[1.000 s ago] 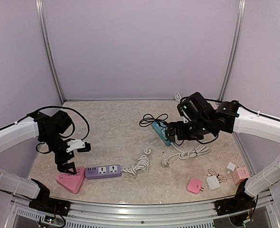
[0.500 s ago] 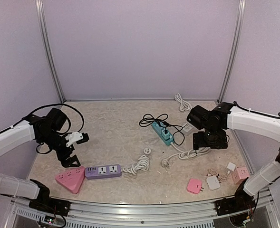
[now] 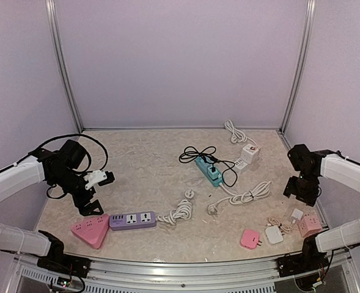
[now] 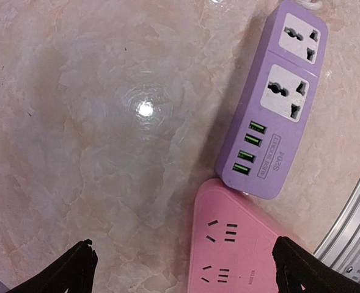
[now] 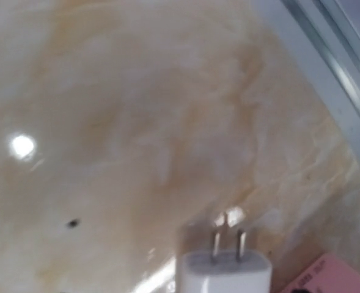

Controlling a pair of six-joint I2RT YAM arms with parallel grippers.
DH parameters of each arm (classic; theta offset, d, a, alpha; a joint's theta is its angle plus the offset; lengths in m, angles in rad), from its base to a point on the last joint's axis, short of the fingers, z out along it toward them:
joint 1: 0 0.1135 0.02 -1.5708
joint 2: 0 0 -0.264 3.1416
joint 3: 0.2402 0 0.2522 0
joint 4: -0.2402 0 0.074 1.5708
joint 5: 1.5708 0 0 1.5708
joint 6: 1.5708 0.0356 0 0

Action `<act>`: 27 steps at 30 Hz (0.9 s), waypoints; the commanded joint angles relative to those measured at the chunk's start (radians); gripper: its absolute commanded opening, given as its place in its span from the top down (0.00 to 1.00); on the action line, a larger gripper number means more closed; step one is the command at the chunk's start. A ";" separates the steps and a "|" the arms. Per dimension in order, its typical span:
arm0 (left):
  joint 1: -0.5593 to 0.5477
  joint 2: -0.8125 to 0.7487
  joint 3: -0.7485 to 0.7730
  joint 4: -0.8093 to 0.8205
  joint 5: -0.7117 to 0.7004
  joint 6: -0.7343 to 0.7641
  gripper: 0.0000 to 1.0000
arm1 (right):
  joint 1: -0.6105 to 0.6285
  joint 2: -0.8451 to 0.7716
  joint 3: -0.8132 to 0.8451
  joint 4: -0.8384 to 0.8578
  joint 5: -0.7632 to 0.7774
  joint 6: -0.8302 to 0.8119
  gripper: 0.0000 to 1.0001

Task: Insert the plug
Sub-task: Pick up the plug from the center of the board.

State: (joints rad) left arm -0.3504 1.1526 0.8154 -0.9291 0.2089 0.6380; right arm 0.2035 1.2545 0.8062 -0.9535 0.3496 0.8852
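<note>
A white two-prong plug (image 5: 225,268) lies on the table at the bottom of the blurred right wrist view, prongs pointing away, beside a pink cube socket (image 5: 332,278). From above, that plug (image 3: 296,215) sits just in front of my right gripper (image 3: 301,190), which hovers near the right wall; its fingers do not show clearly. My left gripper (image 3: 88,206) hangs open over the pink triangular socket (image 3: 91,231), its dark fingertips (image 4: 76,271) wide apart above the socket (image 4: 241,244). The purple power strip (image 4: 277,104) lies next to it.
A teal power strip (image 3: 208,170) with a black plug and cord in it lies mid-table, with a white cube adapter (image 3: 249,152) behind it. Coiled white cables (image 3: 244,195) trail across the middle. A white charger (image 3: 274,234) and a pink charger (image 3: 250,238) sit front right. A metal rail (image 5: 326,36) borders the table.
My right arm has swung away from the teal strip to the right side of the table, over the white plug. The left arm drew back slightly, then held still.
</note>
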 commanded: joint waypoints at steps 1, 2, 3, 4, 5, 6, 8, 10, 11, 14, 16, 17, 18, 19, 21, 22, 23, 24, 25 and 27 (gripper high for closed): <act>-0.011 0.014 0.005 0.011 -0.004 -0.004 0.01 | -0.134 -0.047 -0.100 0.144 -0.161 -0.062 0.24; -0.011 0.016 0.008 0.010 -0.004 -0.003 0.01 | -0.149 -0.043 -0.111 0.160 -0.175 -0.067 0.25; -0.010 0.017 0.010 0.009 -0.003 -0.003 0.01 | -0.159 -0.032 -0.115 0.164 -0.174 -0.073 0.25; -0.010 0.018 0.011 0.008 -0.003 -0.004 0.01 | -0.166 -0.019 -0.116 0.163 -0.168 -0.079 0.25; -0.010 0.018 0.009 0.008 0.000 -0.003 0.01 | -0.176 -0.007 -0.117 0.162 -0.168 -0.091 0.26; -0.010 0.019 0.008 0.010 0.002 -0.002 0.01 | -0.185 0.004 -0.120 0.165 -0.175 -0.099 0.28; -0.010 0.020 0.006 0.010 0.002 -0.001 0.01 | -0.194 0.015 -0.126 0.170 -0.193 -0.106 0.30; -0.010 0.021 0.005 0.012 0.002 -0.001 0.01 | -0.195 0.009 -0.132 0.165 -0.196 -0.100 0.30; -0.009 0.021 0.005 0.012 0.001 -0.001 0.01 | -0.195 0.002 -0.134 0.160 -0.196 -0.097 0.30; -0.009 0.021 0.007 0.011 0.001 -0.002 0.01 | -0.195 -0.017 -0.137 0.120 -0.177 -0.094 0.24; -0.009 0.022 0.009 0.011 0.003 0.000 0.01 | -0.195 -0.024 -0.126 0.073 -0.141 -0.086 0.19; -0.010 0.022 0.010 0.011 0.003 0.000 0.01 | -0.194 -0.030 -0.123 0.066 -0.141 -0.082 0.17; -0.010 0.024 0.011 0.011 0.003 0.000 0.01 | -0.194 -0.035 -0.123 0.067 -0.151 -0.078 0.16; -0.010 0.023 0.012 0.010 0.003 0.000 0.01 | -0.195 -0.037 -0.121 0.061 -0.149 -0.067 0.16; -0.010 0.020 0.011 0.009 0.005 -0.001 0.01 | -0.194 -0.041 -0.129 0.053 -0.116 -0.039 0.15; -0.010 0.017 0.011 0.009 0.004 0.000 0.01 | -0.195 -0.042 -0.142 0.063 -0.110 -0.027 0.15; -0.010 0.016 0.010 0.008 0.005 0.000 0.01 | -0.194 -0.042 -0.159 0.086 -0.124 -0.025 0.16; -0.010 0.014 0.009 0.007 0.005 0.000 0.01 | -0.195 -0.037 -0.175 0.114 -0.171 -0.023 0.16; -0.010 0.012 0.009 0.008 0.005 0.000 0.01 | -0.195 -0.029 -0.192 0.146 -0.211 -0.021 0.18; -0.010 0.011 0.010 0.006 0.005 0.000 0.01 | -0.194 -0.001 -0.216 0.204 -0.278 -0.009 0.22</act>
State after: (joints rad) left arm -0.3553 1.1698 0.8154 -0.9276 0.2054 0.6361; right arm 0.0212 1.2266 0.6491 -0.8356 0.1886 0.8345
